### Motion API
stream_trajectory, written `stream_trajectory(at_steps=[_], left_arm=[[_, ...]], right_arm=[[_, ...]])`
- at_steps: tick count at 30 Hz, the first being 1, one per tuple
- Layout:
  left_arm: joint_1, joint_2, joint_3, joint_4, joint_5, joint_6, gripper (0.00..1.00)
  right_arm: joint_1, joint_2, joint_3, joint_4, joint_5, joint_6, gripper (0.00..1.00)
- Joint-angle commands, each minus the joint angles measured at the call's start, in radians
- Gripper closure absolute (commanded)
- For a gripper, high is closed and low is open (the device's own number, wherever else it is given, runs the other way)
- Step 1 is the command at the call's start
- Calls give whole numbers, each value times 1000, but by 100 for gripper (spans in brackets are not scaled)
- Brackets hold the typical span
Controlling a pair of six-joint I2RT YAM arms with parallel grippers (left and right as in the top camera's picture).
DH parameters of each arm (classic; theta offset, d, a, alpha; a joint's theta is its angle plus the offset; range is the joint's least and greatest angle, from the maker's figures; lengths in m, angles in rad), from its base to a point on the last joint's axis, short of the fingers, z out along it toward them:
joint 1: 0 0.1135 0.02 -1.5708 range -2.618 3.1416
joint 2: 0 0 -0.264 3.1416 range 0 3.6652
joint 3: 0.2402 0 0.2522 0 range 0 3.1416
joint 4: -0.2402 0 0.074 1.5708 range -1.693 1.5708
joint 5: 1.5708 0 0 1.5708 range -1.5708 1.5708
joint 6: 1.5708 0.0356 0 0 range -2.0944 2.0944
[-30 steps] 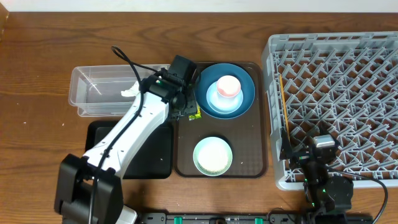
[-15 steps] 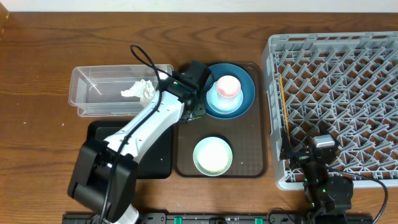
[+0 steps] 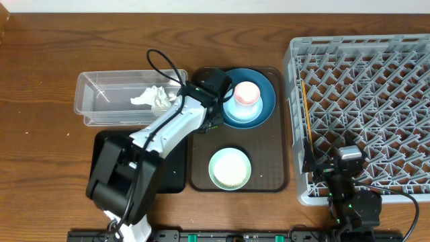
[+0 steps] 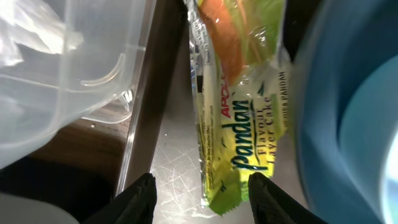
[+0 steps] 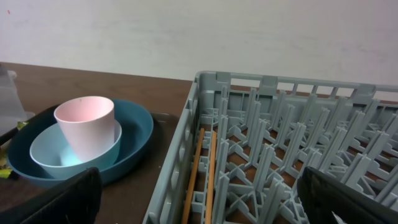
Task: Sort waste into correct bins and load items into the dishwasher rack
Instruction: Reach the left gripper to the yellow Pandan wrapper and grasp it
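My left gripper [image 4: 205,202] is open, low over the brown tray, with the end of the yellow-green snack wrapper [image 4: 239,124] between its fingers. From overhead the left gripper [image 3: 211,119] hides most of the wrapper. The crumpled tissue [image 3: 153,98] lies in the clear tub [image 3: 94,101]. The black tray [image 3: 171,168] sits in front of the tub. The pink cup [image 3: 247,93] stands in the light-blue bowl [image 3: 235,113] on the dark-blue plate [image 3: 267,107]. The mint bowl [image 3: 230,168] is nearer me. My right gripper [image 5: 199,205] is open and empty over the grey rack's [image 3: 363,101] front-left corner. No rice grains show.
The dishes stand on a brown serving tray [image 3: 269,176] between the bins and the rack. Two orange sticks [image 3: 306,114] lie along the rack's left side. The plate's rim [image 4: 348,124] is close on the right of my left fingers, the tub wall [image 4: 74,62] on the left.
My left arm has come down at the serving tray's left edge, uncovering the tissue in the tub. The right arm has not moved.
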Motion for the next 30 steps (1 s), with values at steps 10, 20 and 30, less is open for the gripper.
stream_trajectory(at_steps=[10, 20, 30], left_arm=[[-7, 35, -8, 16, -23, -17, 49], [-43, 40, -30, 68, -27, -17, 49], [-43, 40, -64, 109, -46, -17, 49]], right_arm=[[10, 0, -1, -3, 0, -11, 1], [11, 0, -1, -4, 0, -11, 1], [11, 0, -1, -4, 0, -11, 1]])
